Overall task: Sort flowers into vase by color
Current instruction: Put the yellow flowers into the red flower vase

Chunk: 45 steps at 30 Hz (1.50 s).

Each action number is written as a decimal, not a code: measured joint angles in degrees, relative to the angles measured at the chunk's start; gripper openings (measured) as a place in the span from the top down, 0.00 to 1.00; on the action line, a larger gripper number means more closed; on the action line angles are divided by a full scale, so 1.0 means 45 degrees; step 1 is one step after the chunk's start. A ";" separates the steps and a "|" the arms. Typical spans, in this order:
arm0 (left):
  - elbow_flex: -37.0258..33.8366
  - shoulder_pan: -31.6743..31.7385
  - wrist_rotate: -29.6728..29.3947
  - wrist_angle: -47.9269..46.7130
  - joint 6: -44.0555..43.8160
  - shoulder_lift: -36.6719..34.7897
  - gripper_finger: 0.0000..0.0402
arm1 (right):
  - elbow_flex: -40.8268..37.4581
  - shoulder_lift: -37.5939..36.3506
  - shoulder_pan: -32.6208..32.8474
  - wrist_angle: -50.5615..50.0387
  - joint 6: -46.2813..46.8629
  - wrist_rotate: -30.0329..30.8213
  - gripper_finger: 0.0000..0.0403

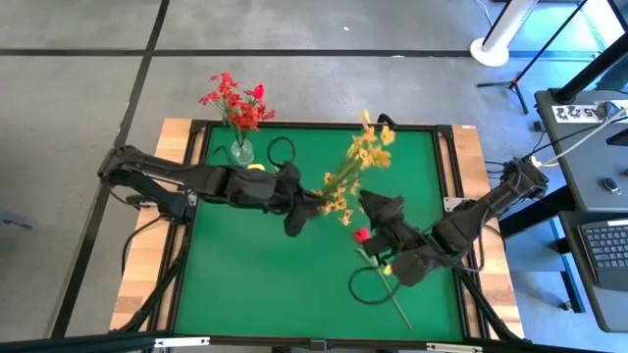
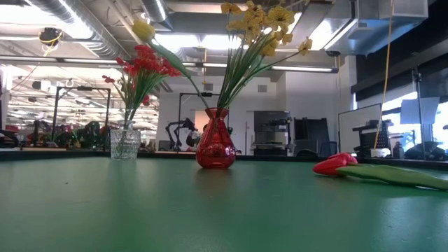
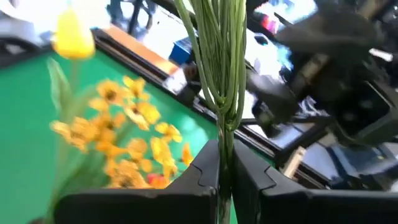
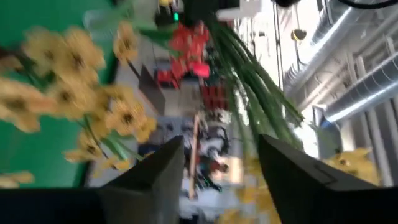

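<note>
Centrally, the left tool [image 3: 225, 180] clamps the yellow spray's stems [image 3: 221, 68]; the right tool [image 4: 221, 168] stands apart alongside.

The bushy spray [image 2: 255, 28] stands in the middle vase [image 2: 215, 143]. The glass vase [image 1: 241, 151] sits toward ten o'clock; a tulip [image 1: 365, 236], seemingly flat, lies toward four o'clock.

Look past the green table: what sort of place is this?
Probably a robotics lab or workshop. Bare ducts run under the ceiling, other robot arms stand at benches in the background, and a keyboard sits beside the table.
</note>
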 joint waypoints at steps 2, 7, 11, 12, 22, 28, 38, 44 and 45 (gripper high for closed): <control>0.0000 -0.0046 -0.0496 -0.0307 0.0320 -0.0337 0.97 | 0.0000 -0.0087 0.0290 0.0474 0.0157 -0.0263 0.43; 0.0002 -0.0225 -0.2228 -0.1014 0.1115 -0.1187 0.97 | 0.0000 -0.0630 0.1133 0.1263 0.1490 -0.1248 0.37; 0.0006 -0.0793 -0.3797 -0.1077 0.2058 -0.1667 0.97 | 0.0000 -0.1523 0.1719 0.0561 0.4375 -0.3001 0.37; 0.0010 -0.1026 -0.4298 -0.1059 0.2398 -0.1757 0.97 | 0.0000 -0.1821 0.1823 0.0297 0.5193 -0.3627 0.38; -0.2049 -0.4195 -1.0792 0.1311 0.4178 -0.1813 0.97 | -0.0778 -0.4494 0.1958 -0.0658 0.9168 -0.7596 0.45; -0.5535 -0.4570 -0.9547 0.6670 0.4426 -0.1802 0.97 | -0.3421 -0.6268 0.1953 0.2033 0.8876 -0.9122 0.48; -1.0483 -0.3467 -0.6452 2.0830 0.9332 -0.0408 0.97 | -0.7753 -0.9559 0.1943 0.6832 0.8372 -1.0169 0.50; -1.0361 -0.1565 -0.4352 2.1492 0.9159 0.1044 0.97 | -0.8998 -1.0726 0.1943 0.7713 0.8134 -1.0082 0.50; -1.0298 -0.1273 -0.4162 2.1483 0.9070 0.1315 0.97 | -0.9142 -1.0835 0.1943 0.7797 0.8128 -1.0018 0.50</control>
